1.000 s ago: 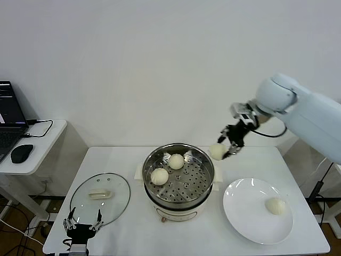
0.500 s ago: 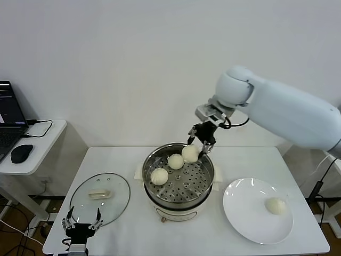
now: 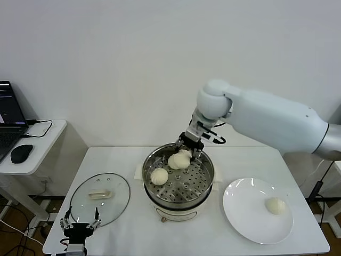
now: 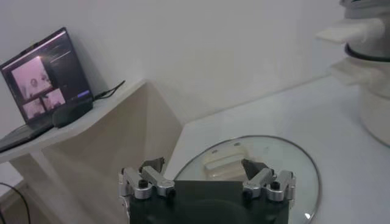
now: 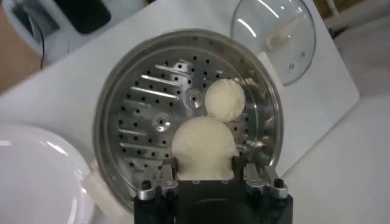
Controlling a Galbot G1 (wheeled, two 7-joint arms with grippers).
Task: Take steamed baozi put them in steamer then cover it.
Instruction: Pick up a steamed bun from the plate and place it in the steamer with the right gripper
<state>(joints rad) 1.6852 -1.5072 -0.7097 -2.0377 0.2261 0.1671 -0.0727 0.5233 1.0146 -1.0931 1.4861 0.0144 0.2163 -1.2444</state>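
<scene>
The steamer [image 3: 209,184] stands mid-table with its perforated tray [image 5: 143,115] showing. Two steamed baozi lie in it: one at the left [image 3: 159,176], one at the back [image 3: 173,162]. My right gripper [image 3: 188,150] hangs just over the tray's back part, shut on a third baozi [image 5: 203,146] that sits close beside a baozi [image 5: 224,99] in the tray. A fourth baozi [image 3: 275,206] rests on the white plate [image 3: 245,213]. The glass lid [image 3: 100,197] lies flat left of the steamer. My left gripper [image 4: 207,172] is open and empty at the table's front left, near the lid [image 4: 286,167].
A side table at the far left carries a laptop [image 3: 9,120] and a mouse [image 3: 22,153]. The white plate [image 5: 36,176] sits right of the steamer. The steamer's white base [image 4: 372,73] shows in the left wrist view.
My right arm has swung left and down with the baozi, from beside the steamer's right rim to over the back of the tray. The left gripper stayed put.
</scene>
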